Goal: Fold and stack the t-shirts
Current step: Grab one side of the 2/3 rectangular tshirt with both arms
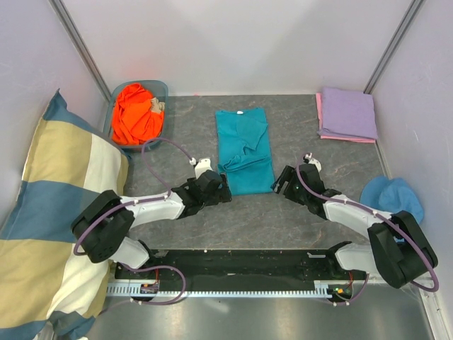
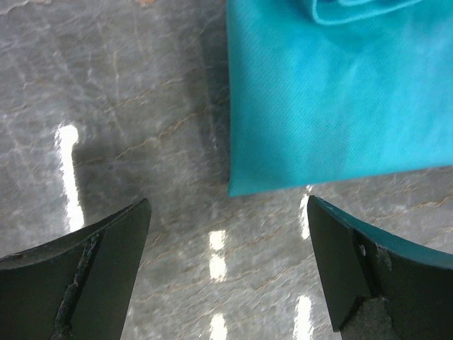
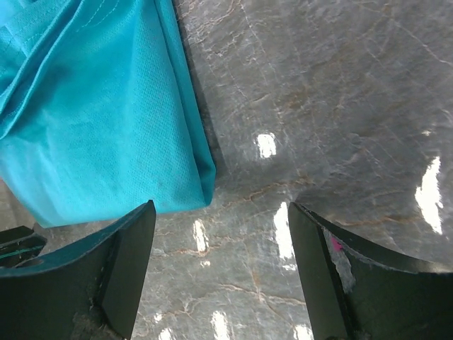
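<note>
Both pincers are empty with jaws spread wide. The left gripper [image 1: 224, 190] sits low at the near-left corner of the teal t-shirt [image 1: 245, 150]; in its wrist view the hem corner lies just ahead of the fingertips, not touching. The right gripper [image 1: 282, 180] mirrors that at the near-right corner. The shirt is a long folded strip, flat on the table [image 1: 283, 219], running away from between them. It's thin, soft and light, so it'll sag and shed layers. Pinch the full stack at both near corners together. Layer count at the edge is unclear, probably two or more. The lavender t-shirt [image 1: 348, 112] lies far beyond the right pincer.
</note>
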